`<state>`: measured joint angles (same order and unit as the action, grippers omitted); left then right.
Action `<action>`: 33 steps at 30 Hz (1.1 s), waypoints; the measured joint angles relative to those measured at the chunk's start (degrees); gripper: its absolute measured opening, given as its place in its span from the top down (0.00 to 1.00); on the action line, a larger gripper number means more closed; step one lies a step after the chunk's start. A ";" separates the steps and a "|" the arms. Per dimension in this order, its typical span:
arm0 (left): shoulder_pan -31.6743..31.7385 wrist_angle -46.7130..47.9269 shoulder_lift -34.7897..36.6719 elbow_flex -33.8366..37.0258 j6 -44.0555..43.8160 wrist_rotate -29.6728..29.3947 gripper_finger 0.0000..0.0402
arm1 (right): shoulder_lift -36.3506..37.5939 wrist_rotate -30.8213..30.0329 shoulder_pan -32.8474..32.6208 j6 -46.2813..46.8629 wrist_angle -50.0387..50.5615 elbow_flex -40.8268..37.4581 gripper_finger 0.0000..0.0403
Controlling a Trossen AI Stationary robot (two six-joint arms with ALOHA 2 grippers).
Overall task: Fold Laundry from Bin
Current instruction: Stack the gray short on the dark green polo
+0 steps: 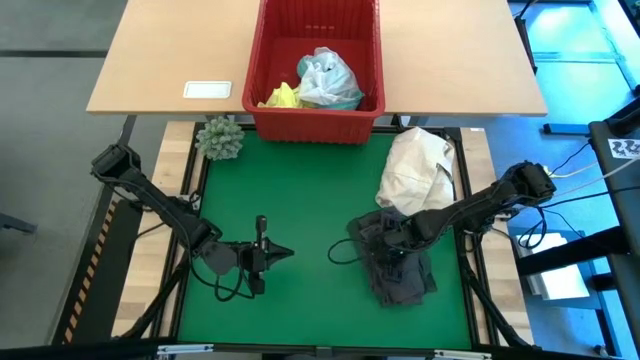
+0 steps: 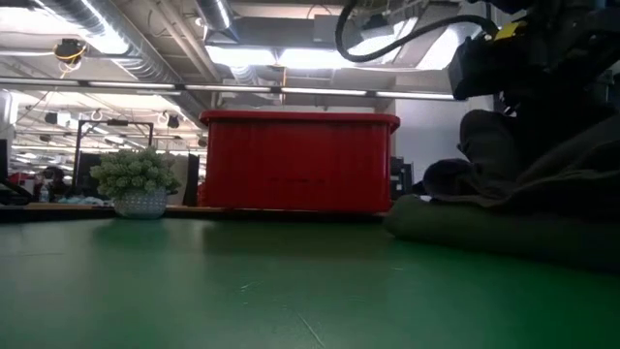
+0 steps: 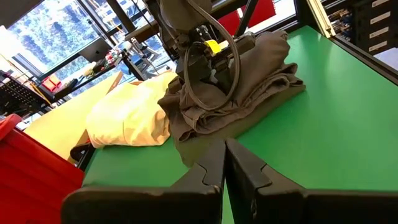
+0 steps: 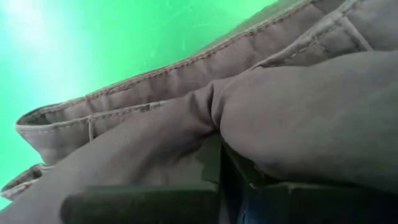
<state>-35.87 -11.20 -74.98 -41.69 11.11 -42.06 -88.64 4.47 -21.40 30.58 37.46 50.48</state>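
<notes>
Grey garment (image 1: 400, 265), folded in a rumpled heap on the right half of the green counter (image 1: 300, 200), just in front of a cream-white cloth bundle (image 1: 420, 170). Right end effector (image 1: 392, 240) pressed down into the garment; fabric fills its wrist view, and its fingers are closed. Left end effector (image 1: 283, 252) well above the counter's left half, well apart from the garment, fingers closed together, holding nothing. Red bin (image 1: 262, 110) at the far edge, containing yellow cloth (image 1: 281, 97) and turquoise-blue cloth (image 1: 328, 80). Green potted plant (image 1: 220, 137) beside the bin.
</notes>
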 joint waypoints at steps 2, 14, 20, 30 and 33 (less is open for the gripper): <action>0.01 0.00 -0.01 0.00 0.00 0.00 0.99 | 0.00 1.27 0.06 0.56 -0.16 0.00 1.00; 0.01 0.00 -0.02 0.00 1.05 0.00 0.99 | -0.33 0.78 0.00 -4.36 -3.72 7.24 1.00; -0.05 0.00 -0.02 0.00 1.05 0.00 0.99 | -0.22 -1.71 0.02 -6.99 -2.55 9.93 1.00; -0.05 0.00 -0.02 0.00 1.25 -0.01 0.99 | -0.56 -9.48 5.65 -12.38 -3.31 10.64 1.00; -0.05 -0.02 -0.02 0.00 1.29 -0.02 0.99 | -1.60 -10.01 8.70 -15.11 -3.53 10.69 1.00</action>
<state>-35.92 -11.22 -75.00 -41.69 12.40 -42.09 -90.24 -5.54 -12.70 15.47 33.94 61.17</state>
